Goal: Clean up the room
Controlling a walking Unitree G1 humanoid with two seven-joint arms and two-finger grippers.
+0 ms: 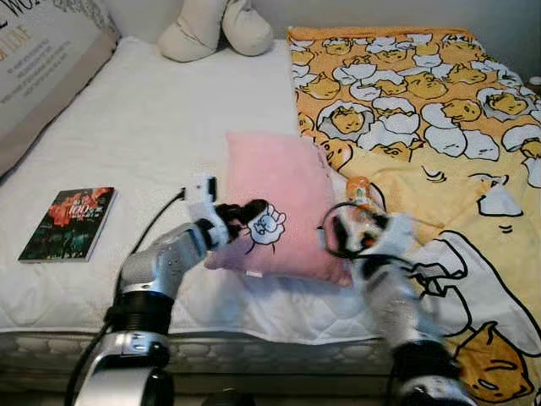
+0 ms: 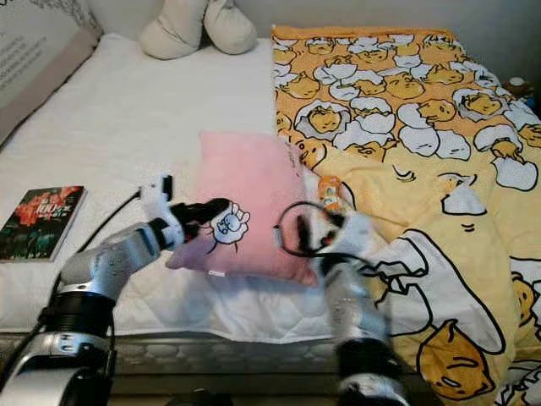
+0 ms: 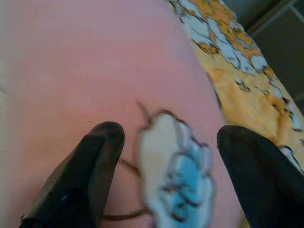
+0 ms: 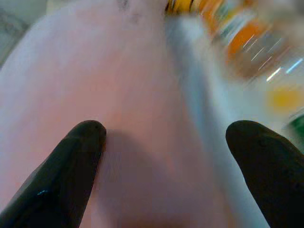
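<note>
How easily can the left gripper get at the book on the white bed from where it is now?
Probably yes. The book lies flat and alone on the mattress, to the left of the left gripper, which is open at the pink pillow.

My two head eyes look forward and down over the bed (image 1: 169, 118). Each wrist camera peers along my claw, close against the pink pillow (image 1: 279, 194) both eyes share.

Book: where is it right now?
The book lies flat on the white mattress, far left of the pink pillow, to the left of the left tool.
</note>
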